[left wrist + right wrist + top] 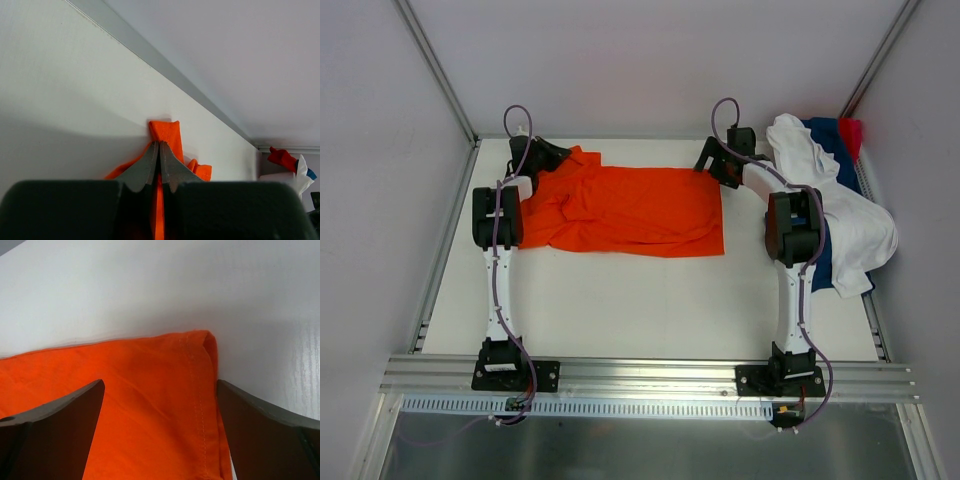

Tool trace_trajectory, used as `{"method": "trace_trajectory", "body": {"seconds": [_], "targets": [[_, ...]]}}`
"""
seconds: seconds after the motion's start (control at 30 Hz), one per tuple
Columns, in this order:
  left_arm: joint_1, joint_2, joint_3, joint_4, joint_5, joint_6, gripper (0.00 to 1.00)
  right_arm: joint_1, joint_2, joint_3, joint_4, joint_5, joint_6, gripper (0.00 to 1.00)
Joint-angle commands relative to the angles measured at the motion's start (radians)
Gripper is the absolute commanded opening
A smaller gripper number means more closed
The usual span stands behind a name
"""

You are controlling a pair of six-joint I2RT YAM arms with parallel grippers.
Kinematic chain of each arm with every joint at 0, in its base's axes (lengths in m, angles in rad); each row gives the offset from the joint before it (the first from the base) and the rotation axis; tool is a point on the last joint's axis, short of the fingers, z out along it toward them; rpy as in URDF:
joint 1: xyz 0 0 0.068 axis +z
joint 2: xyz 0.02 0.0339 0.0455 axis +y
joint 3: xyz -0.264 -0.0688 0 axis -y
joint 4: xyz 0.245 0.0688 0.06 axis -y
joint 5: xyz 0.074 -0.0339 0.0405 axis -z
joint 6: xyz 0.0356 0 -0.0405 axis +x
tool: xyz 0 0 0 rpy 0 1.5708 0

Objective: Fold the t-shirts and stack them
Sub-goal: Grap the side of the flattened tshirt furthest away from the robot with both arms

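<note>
The orange t-shirt lies spread on the white table, stretched between the two tools, with its far edge on the line from one tool to the other. The left tool is pressed together and pinches a fold of the orange cloth. The cloth comes out beyond the tips as a small raised flap and also shows low in the thin slit between the fingers. Close to this tool the shirt is rumpled, with several creases running away from it. The right tool is spread wide at the opposite far corner of the shirt. One finger stands over the orange cloth, and the other is just beside the stitched hem, over the bare table. Whether these fingers touch the cloth I cannot tell. Nothing is pinched there. To the outer side of the right tool there is a loose heap of other shirts: the white t-shirt on top, the navy blue t-shirt showing from under it, and the red-pink t-shirt at the far corner, behind the others.
</note>
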Motion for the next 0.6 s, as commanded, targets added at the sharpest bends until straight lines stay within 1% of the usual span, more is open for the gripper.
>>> {"method": "trace_trajectory", "body": {"seconds": [0.0, 0.17, 0.33, 0.37, 0.43, 0.47, 0.57], "targets": [[0.000, -0.032, 0.006, 0.019, 0.022, 0.019, 0.00, -0.008, -0.024, -0.014, -0.042, 0.038, -0.019, 1.00], [-0.001, -0.032, 0.005, 0.025, 0.025, 0.019, 0.00, -0.022, 0.016, 0.038, -0.046, 0.015, -0.019, 0.98], [0.000, -0.034, 0.006, 0.025, 0.026, 0.021, 0.00, -0.030, 0.038, 0.075, -0.051, -0.008, -0.014, 0.95], [0.000, -0.032, 0.006, 0.025, 0.025, 0.021, 0.00, -0.031, 0.039, 0.079, -0.049, -0.011, -0.014, 0.92], [0.000, -0.034, 0.005, 0.028, 0.026, 0.021, 0.00, -0.031, 0.049, 0.088, -0.045, -0.024, -0.007, 0.89], [0.000, -0.035, 0.002, 0.030, 0.026, 0.019, 0.00, -0.031, 0.053, 0.093, -0.043, -0.027, -0.004, 0.85], [-0.001, -0.034, 0.000, 0.031, 0.026, 0.021, 0.00, -0.030, 0.068, 0.108, -0.039, -0.050, 0.012, 0.81]]}}
